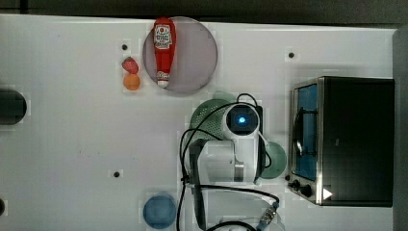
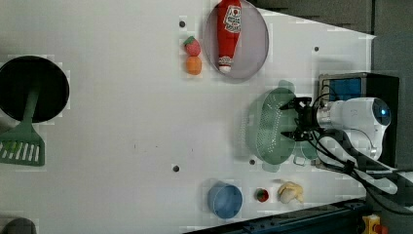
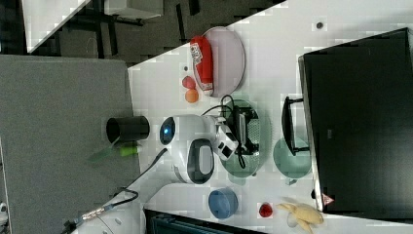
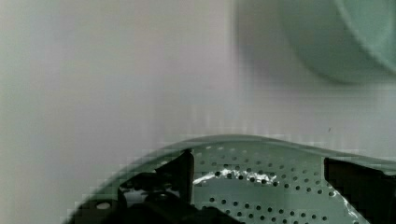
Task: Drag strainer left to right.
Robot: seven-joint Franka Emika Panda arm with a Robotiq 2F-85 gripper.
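The strainer (image 2: pixel 265 129) is a large pale mint-green oval colander with rows of small holes, lying on the white table near the middle of the left view's right half. In the top view the strainer (image 1: pixel 204 118) is partly covered by the white arm. My gripper (image 2: pixel 288 120) hangs over the strainer's bowl, open, both black fingers spread wide above the perforated bottom. In the wrist view the gripper (image 4: pixel 259 179) has the strainer (image 4: pixel 280 196) below it, one finger (image 4: pixel 180 170) near the rim. Nothing is held.
A round mint-green mug (image 1: pixel 274 161) stands close beside the strainer, next to a black toaster oven (image 1: pixel 346 139). A ketchup bottle (image 1: pixel 164 48) lies on a grey plate (image 1: pixel 197 57). A blue bowl (image 1: pixel 159 211) and a banana (image 2: pixel 290 191) sit near the table edge.
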